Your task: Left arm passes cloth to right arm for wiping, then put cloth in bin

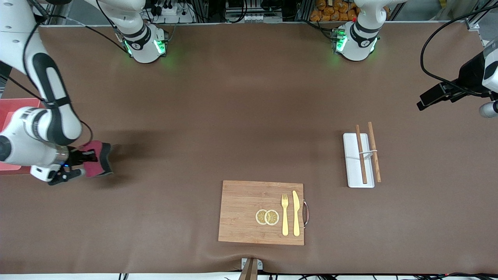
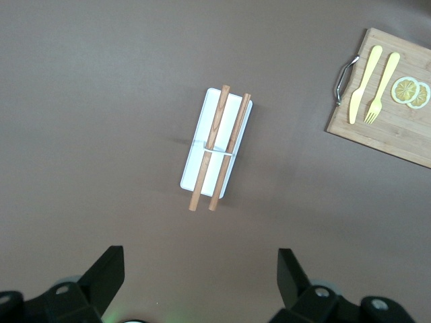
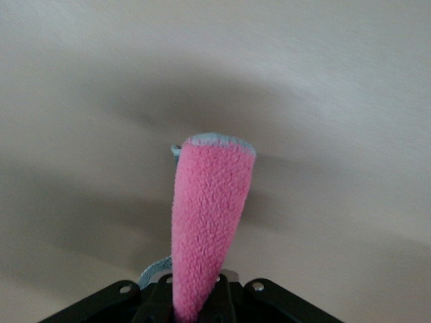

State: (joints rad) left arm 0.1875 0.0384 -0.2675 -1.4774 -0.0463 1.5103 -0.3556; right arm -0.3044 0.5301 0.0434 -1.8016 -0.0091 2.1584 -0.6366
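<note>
Nearest the camera: rectangular bamboo cutting board point(image 1: 261, 212) carrying two lemon slices point(image 1: 267, 217), a yellow plastic fork point(image 1: 285, 214) and knife point(image 1: 296, 213). Farther off, toward the left arm's end, a flat white narrow tray point(image 1: 353, 171) with two wooden chopsticks point(image 1: 361, 154).

Right gripper point(image 1: 83, 165) clenched on the small crimson-pink cloth point(image 1: 97, 158), low over the brown table point(image 1: 233, 116) at the right arm's end. Pink plastic bin point(image 1: 11, 116) partly visible just beside that arm.

Left gripper point(image 2: 201, 272) released and waiting, up over the tray's end of the table.

Handover looks done; wiping or disposal in hand. Next likely calls for carrying the cloth over the bin and letting go.
</note>
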